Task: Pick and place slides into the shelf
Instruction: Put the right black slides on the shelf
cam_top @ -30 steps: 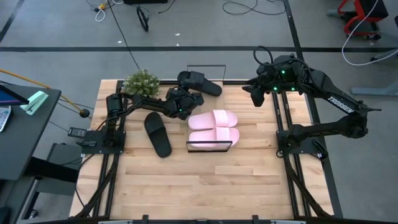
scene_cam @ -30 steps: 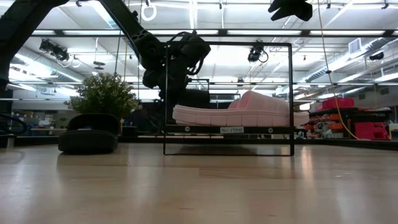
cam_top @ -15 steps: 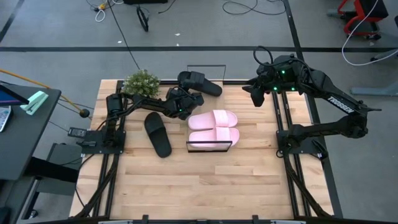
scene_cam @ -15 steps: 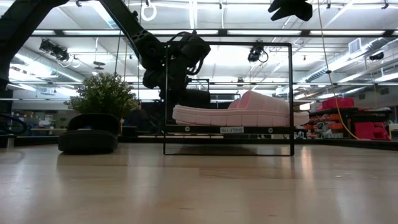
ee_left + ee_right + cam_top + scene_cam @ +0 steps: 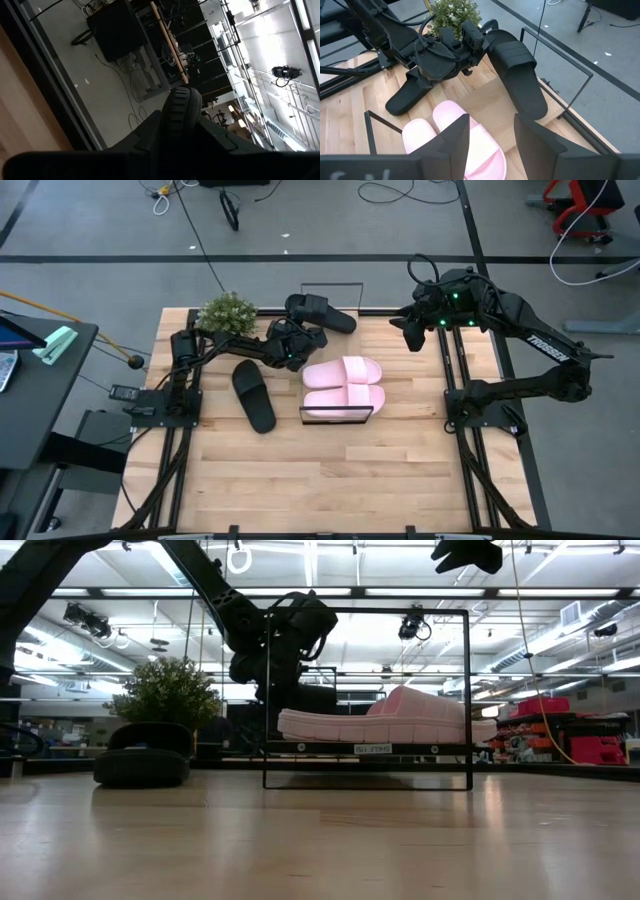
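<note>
My left gripper [image 5: 296, 338] is shut on a black slide [image 5: 322, 312] above the far part of the shelf [image 5: 337, 416], a low black wire frame with a wood plank. The gripper also shows in the low view [image 5: 285, 640] and in the right wrist view [image 5: 470, 37]. Two pale pink slides [image 5: 344, 384] lie side by side, soles down, on the shelf's near part. The second black slide [image 5: 254, 395] lies sole down on the table, left of the shelf. My right gripper [image 5: 490, 150] is open and empty, high above the table's far right [image 5: 410, 332]. My left gripper pinches the black slide between its two fingers at the end nearest the strap [image 5: 487, 29]. The fingers come from the table's left, roughly level. The slide's ridged edge [image 5: 181, 107] stands between the fingers. The slide [image 5: 520, 75] reaches toward the table's far right; whether its free end rests on the shelf, I cannot tell.
A small green plant [image 5: 228, 312] stands at the table's far left, close behind my left arm. The shelf's far wire end [image 5: 555, 55] stands beside the held slide. Bare tabletop [image 5: 330, 480] fills the near half.
</note>
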### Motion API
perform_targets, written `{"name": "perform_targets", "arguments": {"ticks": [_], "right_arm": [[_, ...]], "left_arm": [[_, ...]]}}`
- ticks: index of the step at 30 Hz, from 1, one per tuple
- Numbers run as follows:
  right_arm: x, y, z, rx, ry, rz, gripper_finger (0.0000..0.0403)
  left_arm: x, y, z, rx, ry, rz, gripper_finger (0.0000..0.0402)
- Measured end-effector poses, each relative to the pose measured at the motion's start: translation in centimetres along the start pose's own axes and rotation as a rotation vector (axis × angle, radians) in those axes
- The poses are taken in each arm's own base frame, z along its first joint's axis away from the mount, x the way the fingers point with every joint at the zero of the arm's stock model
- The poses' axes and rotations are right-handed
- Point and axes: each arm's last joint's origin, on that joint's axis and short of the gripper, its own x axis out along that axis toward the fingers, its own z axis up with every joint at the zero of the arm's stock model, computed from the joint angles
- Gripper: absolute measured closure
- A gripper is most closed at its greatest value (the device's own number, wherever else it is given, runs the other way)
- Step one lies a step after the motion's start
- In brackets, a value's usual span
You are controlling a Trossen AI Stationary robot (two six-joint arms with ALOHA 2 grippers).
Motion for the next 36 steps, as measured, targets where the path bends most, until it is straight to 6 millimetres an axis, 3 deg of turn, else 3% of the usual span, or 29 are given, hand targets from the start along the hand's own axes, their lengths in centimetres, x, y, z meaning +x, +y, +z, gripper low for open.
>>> {"name": "perform_targets", "arguments": {"ticks": [11, 36], "right_arm": [[0.00, -0.01, 0.00, 0.000, 0.000, 0.000, 0.0243], [0.00, 0.07, -0.01, 0.000, 0.005, 0.027, 0.0243]], "left_arm": [[0.16, 0.04, -0.09, -0.041, 0.039, 0.009, 0.0299], [0.61, 0.44, -0.30, -0.012, 0.157, 0.048, 0.0235]]}}
